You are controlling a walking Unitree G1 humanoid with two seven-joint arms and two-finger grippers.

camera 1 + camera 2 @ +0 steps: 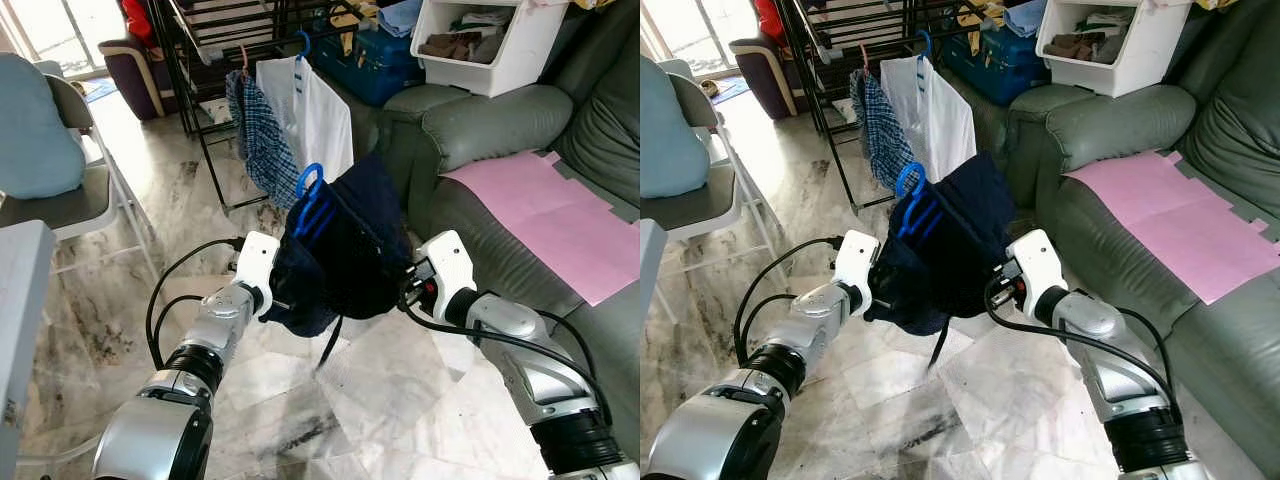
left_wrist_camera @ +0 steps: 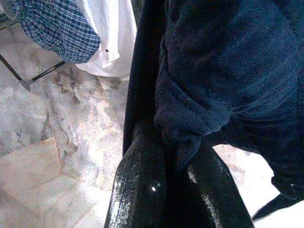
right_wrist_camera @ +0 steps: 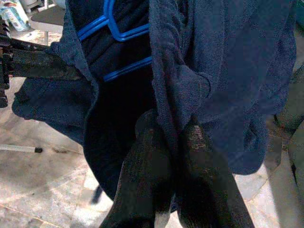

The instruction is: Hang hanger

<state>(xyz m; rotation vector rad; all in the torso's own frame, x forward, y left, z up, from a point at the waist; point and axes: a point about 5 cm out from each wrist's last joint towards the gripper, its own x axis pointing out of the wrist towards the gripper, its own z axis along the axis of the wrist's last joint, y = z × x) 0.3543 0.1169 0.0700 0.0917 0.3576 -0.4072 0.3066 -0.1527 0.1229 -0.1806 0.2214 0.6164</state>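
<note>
The left gripper [image 2: 175, 190] holds the near left edge of a dark navy garment [image 1: 345, 250], its two black fingers [image 2: 137, 190] clamped on a fold of the cloth. The garment hangs between the two arms, above the marble floor [image 1: 380, 400], draped on a blue hanger [image 1: 308, 205] whose hook [image 1: 309, 180] stands up at the top left of the bundle. On the right, the right gripper [image 3: 173, 190] pinches a bunched seam of the same garment, its fingers [image 3: 147, 180] tight together with cloth between them; the hanger's blue bars show just beyond that grip, inside the garment's opening.

Far left of the garment a black drying rack [image 1: 200, 100] carries a blue checked shirt [image 1: 255, 135] and, beside it, a white shirt [image 1: 315, 115] on another blue hanger [image 1: 302, 45]. Farther right, a blue case [image 1: 375, 60] sits behind the rack, and a white bin [image 1: 500, 55] holding folded brown and grey clothes rests on the arm of a green sofa [image 1: 480, 130]. A pink sheet [image 1: 545, 215] lies on the sofa seat.

The garment is thick, ribbed knit, crumpled and sagging below the hanger.
</note>
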